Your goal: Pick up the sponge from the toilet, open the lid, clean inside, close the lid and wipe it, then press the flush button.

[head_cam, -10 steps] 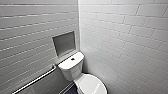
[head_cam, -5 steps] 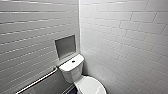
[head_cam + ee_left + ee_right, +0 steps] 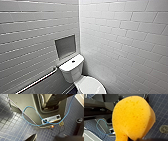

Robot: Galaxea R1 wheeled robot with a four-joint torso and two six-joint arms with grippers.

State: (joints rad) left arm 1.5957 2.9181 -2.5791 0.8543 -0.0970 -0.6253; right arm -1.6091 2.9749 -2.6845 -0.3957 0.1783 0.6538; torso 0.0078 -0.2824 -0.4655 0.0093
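Right wrist view, sponge [image 3: 134, 117] gripped in right claw [image 3: 133, 139], above tiled floor [image 3: 160, 107]

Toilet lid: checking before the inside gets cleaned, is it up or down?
Down. The lid lies flat over the bowl of the toilet.

White tiled walls [image 3: 120, 37], blue mosaic floor [image 3: 12, 130]

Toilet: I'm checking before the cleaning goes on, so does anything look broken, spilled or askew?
Nothing stands out. The toilet looks whole, with its lid down and the flush button in place. The sponge bulges out of shape, as if squeezed.
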